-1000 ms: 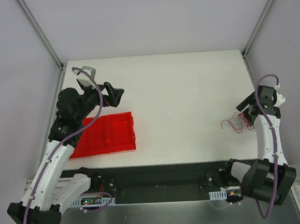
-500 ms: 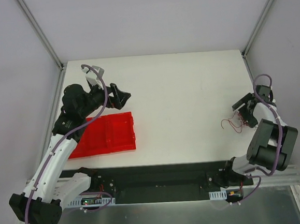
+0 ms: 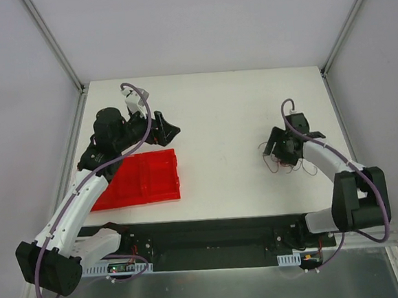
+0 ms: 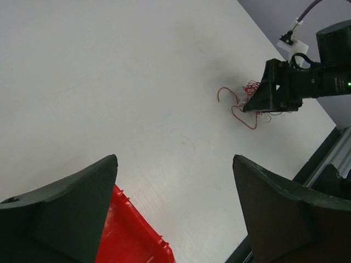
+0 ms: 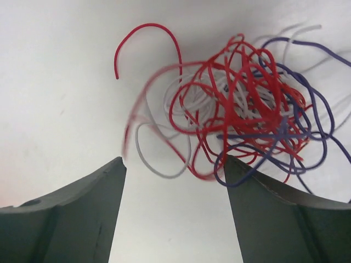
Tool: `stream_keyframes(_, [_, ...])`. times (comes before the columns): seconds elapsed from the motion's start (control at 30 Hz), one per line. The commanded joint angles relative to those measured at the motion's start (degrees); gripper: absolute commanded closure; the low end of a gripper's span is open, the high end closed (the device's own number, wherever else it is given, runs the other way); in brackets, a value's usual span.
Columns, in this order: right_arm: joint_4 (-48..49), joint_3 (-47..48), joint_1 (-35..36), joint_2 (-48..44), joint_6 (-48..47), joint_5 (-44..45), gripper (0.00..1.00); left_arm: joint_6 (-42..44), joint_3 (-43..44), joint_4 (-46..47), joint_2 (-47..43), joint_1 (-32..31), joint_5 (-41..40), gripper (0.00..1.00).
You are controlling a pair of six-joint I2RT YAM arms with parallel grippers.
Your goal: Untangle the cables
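The cables point(image 5: 241, 109) are a small tangle of thin red, purplish and whitish wires lying on the white table. In the right wrist view they sit just ahead of my right gripper point(image 5: 175, 164), whose jaws stand open, with some loops reaching down between the fingertips. From above, the right gripper point(image 3: 280, 149) is at the table's right middle with the cables point(image 3: 276, 165) at its tips. My left gripper point(image 3: 166, 131) is open and empty, above the table near the red tray's far corner. The left wrist view shows the cables point(image 4: 249, 101) far ahead of it.
A flat red tray point(image 3: 139, 181) lies at the front left, and its corner shows in the left wrist view point(image 4: 131, 235). A black rail point(image 3: 206, 241) runs along the table's near edge. Grey walls and metal frame posts bound the table.
My right gripper has swung left towards the table's middle, and the cable tangle has moved left with it. My left gripper has moved a little right and down.
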Motion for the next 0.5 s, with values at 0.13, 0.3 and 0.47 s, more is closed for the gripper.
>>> stream_keyframes(0.13, [-0.7, -1.4, 13.3, -6.4, 0.6, -17.7, 0.25, -2.6, 2.4, 1.1, 3.6, -0.4, 4.6, 0.26])
stream_keyframes(0.3, [-6.1, 1.6, 17.4, -11.8, -2.0, -13.2, 0.23, -4.1, 3.4, 1.1, 8.9, -0.9, 9.7, 0.36])
stream_keyframes(0.47, [-8.7, 2.1, 12.4, -18.4, -2.5, -3.1, 0.21, -6.3, 4.9, 1.0, 15.9, -3.8, 14.7, 0.37])
